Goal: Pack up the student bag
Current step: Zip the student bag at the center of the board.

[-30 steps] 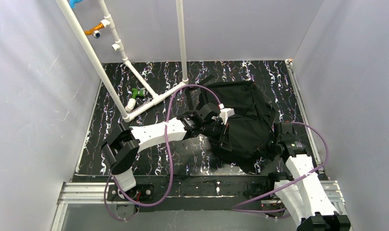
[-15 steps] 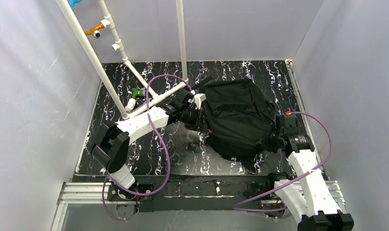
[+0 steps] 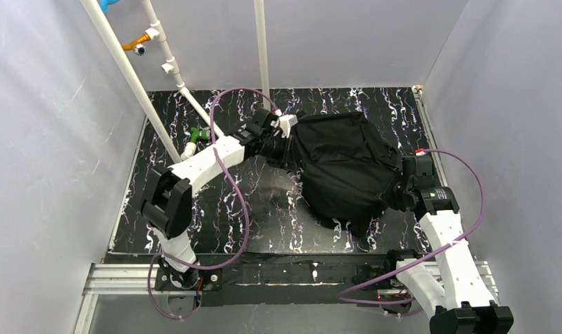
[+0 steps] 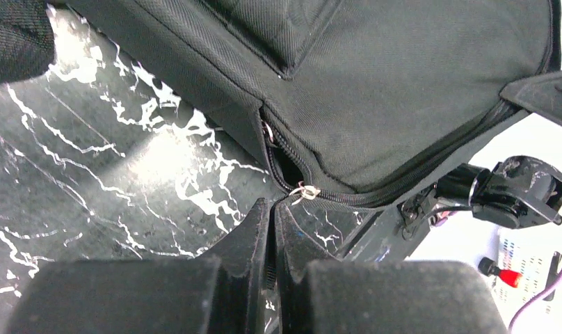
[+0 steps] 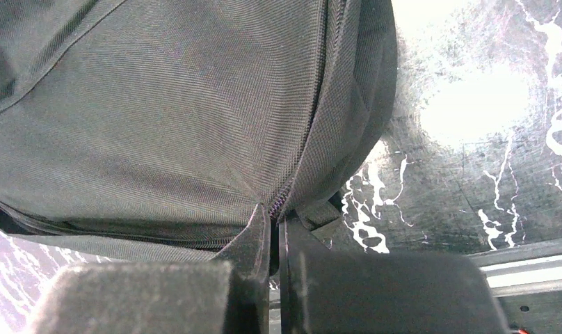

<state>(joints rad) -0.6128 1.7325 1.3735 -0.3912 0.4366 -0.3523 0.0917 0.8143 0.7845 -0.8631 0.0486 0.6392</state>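
White pipe frame [image 3: 135, 83] stands over the surface's [image 3: 264, 209] far-left corner, with a small green item [image 3: 198, 133] beside its base. Left fingers [image 4: 254, 229] are closed at the left edge of the student bag [image 3: 344, 163], tips right at the zipper pull [image 4: 304, 192]; can't tell if it's pinched. The bag lies on the surface's right half, zipper partly open. Right fingers [image 5: 254, 233] are closed on fabric at the zipper seam on the bag's near-right edge.
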